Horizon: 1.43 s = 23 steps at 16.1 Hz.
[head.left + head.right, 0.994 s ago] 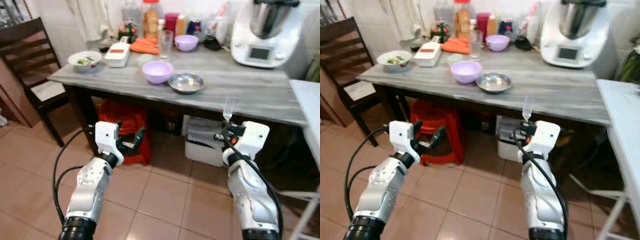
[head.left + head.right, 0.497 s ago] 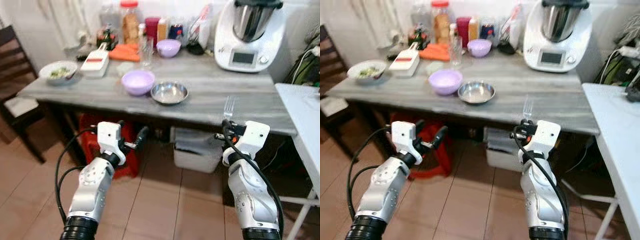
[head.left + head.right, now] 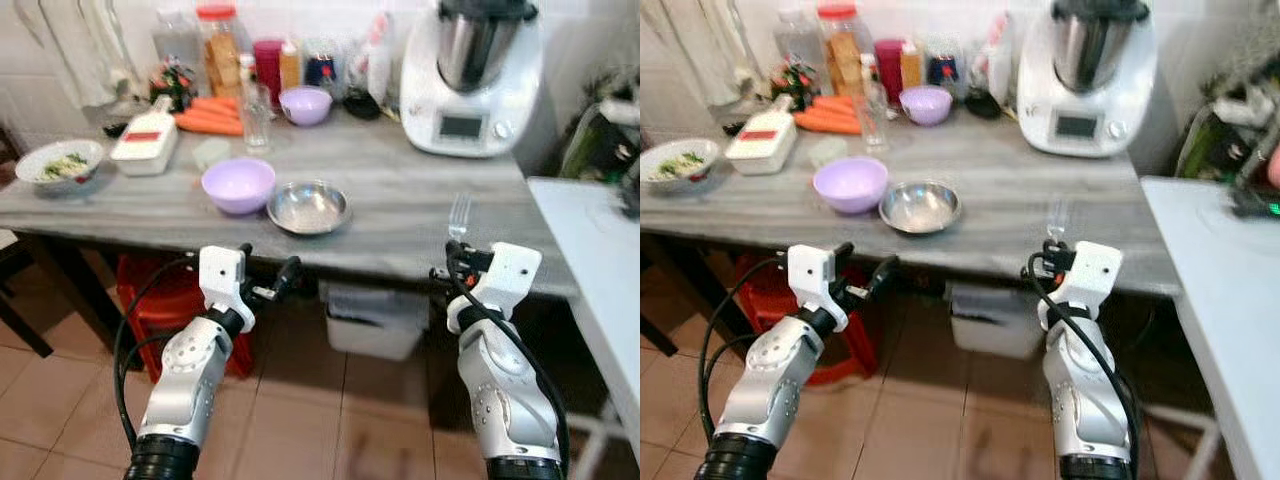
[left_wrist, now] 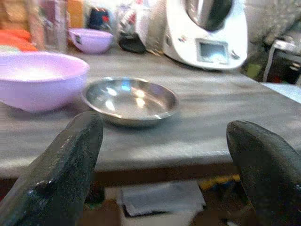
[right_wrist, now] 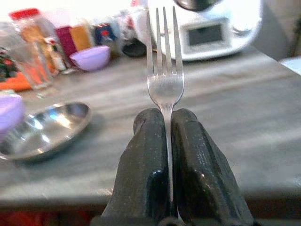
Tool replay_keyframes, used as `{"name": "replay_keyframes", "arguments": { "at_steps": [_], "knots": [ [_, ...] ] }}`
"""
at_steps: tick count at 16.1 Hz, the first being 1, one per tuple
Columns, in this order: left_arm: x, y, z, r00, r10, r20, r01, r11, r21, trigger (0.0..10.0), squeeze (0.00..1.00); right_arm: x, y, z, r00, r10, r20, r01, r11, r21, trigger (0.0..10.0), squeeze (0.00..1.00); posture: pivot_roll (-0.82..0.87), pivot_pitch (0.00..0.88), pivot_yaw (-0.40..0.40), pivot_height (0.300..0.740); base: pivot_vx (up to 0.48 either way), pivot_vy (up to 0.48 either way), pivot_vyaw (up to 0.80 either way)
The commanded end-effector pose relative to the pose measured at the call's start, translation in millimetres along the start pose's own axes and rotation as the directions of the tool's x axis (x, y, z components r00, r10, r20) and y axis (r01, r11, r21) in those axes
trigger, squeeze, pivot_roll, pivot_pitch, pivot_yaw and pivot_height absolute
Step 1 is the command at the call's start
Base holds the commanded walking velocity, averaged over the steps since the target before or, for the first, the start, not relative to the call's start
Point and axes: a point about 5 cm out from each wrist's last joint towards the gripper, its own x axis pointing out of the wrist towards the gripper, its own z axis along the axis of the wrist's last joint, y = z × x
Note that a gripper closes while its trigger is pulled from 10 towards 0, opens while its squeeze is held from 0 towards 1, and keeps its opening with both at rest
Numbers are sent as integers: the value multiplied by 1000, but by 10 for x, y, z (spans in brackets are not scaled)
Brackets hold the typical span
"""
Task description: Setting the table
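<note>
the robot has stepped nearer the grey table (image 3: 420, 215). its right gripper (image 5: 167, 141) is clamped on an upright fork (image 5: 164, 80), higher than the table's edge; the left gripper (image 3: 270, 285) hangs apart, empty. placing comes next.

Soft, even daylight is falling across the grey table (image 3: 400, 200), brightest toward the white wall behind it. Underneath, everything is sitting in deep shadow. The steel bowl (image 3: 309, 207) is catching small glints. The right edge of both eye views is smearing with blur, and the wrist views are looking soft, with their backgrounds washing out.
</note>
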Motion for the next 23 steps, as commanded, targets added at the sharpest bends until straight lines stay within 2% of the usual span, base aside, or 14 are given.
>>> {"name": "replay_keyframes", "arguments": {
  "at_steps": [1, 10, 14, 17, 19, 21, 23],
  "knots": [
    [-29, 88, 37, 1000, 20, 6, -20, 1000, 21, 10000, 0, 14, 121, 14, 999, 44, 5, -44, 999, 9, 10000, 0, -7, 0, -2, 740, 394, 0, 0],
    [-62, 92, 14, 1000, 29, -11, -29, 999, 27, 10000, 0, -9, 171, -54, 996, 86, -22, -85, 996, 18, 10000, 0, -3, 0, 2, 740, 343, 0, 0],
    [-187, 139, -33, 999, 36, -32, -35, 999, 37, 10000, 0, -37, 155, -92, 996, 84, -35, -83, 996, 20, 10000, 0, -5, 0, 6, 740, 0, 0, 0],
    [-296, 110, -72, 999, 22, -45, -19, 999, 49, 10000, 0, -61, 204, -151, 992, 113, -59, -112, 994, 11, 10000, 0, -2, 0, 9, 740, 0, 0, 0],
    [-431, 20, -146, 989, -106, -105, 113, 992, 64, 10000, 0, -37, 216, -197, 991, 92, -92, -86, 994, 66, 10000, 0, 0, 0, 9, 740, 0, 0, 0],
    [-550, -38, -189, 962, -219, -160, 231, 971, 59, 10000, 0, 17, 233, -203, 990, 90, -104, -85, 995, 57, 10000, 0, 2, 0, 12, 740, 0, 0, 0],
    [-643, -52, -190, 941, -276, -196, 292, 955, 57, 10000, 0, 133, 228, -187, 990, 54, -130, -46, 997, 66, 10000, 0, 5, 0, 10, 740, 0, 0, 0]
  ]
}}
